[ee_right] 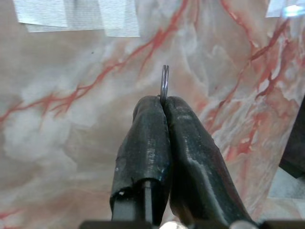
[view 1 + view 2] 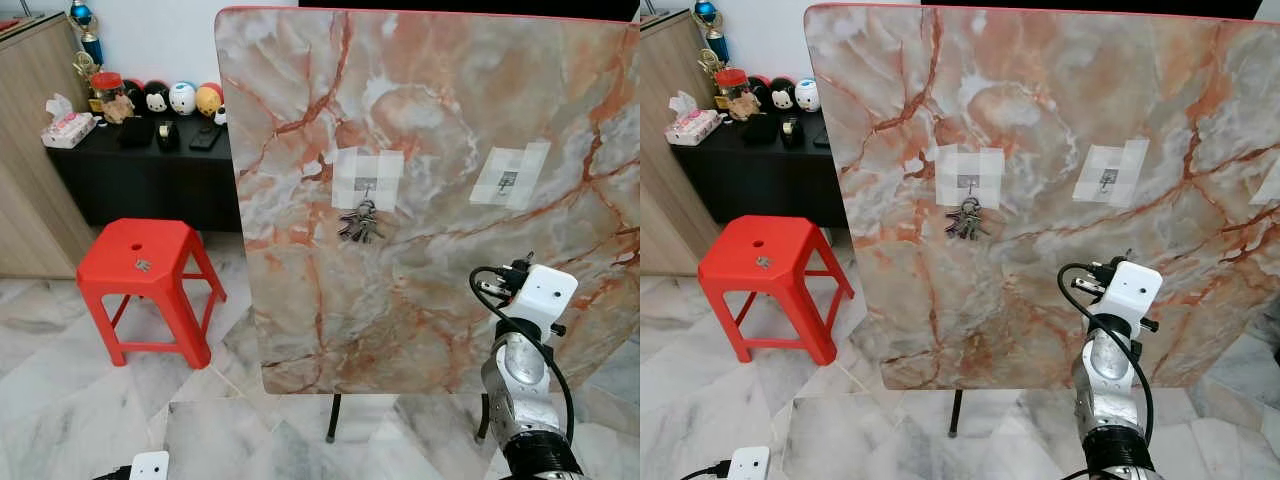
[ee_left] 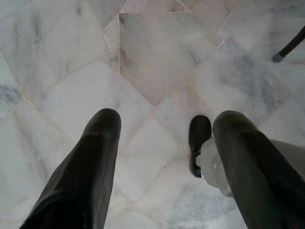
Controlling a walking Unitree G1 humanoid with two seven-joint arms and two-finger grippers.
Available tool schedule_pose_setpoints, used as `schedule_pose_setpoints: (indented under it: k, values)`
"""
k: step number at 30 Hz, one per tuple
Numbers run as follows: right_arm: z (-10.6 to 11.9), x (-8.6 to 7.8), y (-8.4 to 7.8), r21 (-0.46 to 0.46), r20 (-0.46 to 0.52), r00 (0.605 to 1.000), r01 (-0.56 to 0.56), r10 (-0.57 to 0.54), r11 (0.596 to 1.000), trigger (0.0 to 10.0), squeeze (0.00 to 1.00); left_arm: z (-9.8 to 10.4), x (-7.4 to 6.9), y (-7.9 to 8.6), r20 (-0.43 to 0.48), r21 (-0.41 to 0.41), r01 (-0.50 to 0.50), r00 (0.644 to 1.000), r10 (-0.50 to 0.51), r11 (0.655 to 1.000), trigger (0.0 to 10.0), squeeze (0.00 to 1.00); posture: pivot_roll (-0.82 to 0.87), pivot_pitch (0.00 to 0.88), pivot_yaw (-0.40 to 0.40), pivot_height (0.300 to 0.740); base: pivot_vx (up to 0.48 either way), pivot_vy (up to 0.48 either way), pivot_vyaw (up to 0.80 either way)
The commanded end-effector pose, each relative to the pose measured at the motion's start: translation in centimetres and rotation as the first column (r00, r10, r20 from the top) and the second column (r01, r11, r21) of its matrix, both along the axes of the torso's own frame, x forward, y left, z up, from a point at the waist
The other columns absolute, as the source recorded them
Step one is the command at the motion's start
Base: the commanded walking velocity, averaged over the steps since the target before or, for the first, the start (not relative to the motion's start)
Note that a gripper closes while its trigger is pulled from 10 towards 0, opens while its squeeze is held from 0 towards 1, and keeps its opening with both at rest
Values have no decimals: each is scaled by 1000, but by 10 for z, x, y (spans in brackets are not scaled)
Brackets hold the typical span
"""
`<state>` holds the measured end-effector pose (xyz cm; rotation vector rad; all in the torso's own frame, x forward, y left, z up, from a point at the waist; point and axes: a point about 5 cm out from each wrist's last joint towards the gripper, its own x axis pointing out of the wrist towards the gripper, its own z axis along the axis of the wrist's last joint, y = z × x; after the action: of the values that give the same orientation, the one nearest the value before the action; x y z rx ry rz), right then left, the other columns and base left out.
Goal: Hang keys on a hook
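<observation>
Right gripper (image 1: 163,102) pinched tight on a thin metal key ring (image 1: 165,83), edge-on before the upended marble tabletop (image 2: 420,120). The ring is light, stiff and slick, so a pinch low on the loop leaves the top free for the empty hook (image 2: 508,183) near the right edge. Any keys below are probably hidden. A bunch of keys (image 2: 360,222) occupies the left hook (image 2: 366,186). Left gripper (image 3: 162,143) spread wide, idle over the floor.
</observation>
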<state>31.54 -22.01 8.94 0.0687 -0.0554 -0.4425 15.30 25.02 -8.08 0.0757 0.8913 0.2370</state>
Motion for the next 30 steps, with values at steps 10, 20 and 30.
schedule_pose_setpoints:
  k: [10, 20, 30]
  values:
    - [9, 0, -5, 15, 47, 998, 37, -38, 999, 10000, 0, -3, -6, -2, -7, -8, -24, 1000, 24, 1000, 10000, 0, 127, 0, -64, 740, 276, 0, 0]
    - [12, 0, -4, 17, 58, 997, 43, -44, 999, 10000, 0, -4, -11, 0, -9, -11, -39, 999, 39, 999, 10000, 0, 129, 0, -69, 740, 315, 0, 0]
    - [9, -5, -2, 27, 59, 996, 65, -67, 998, 10000, 0, -3, -9, 1, -5, -14, -45, 999, 45, 999, 10000, 0, 129, 0, -70, 740, 0, 0, 0]
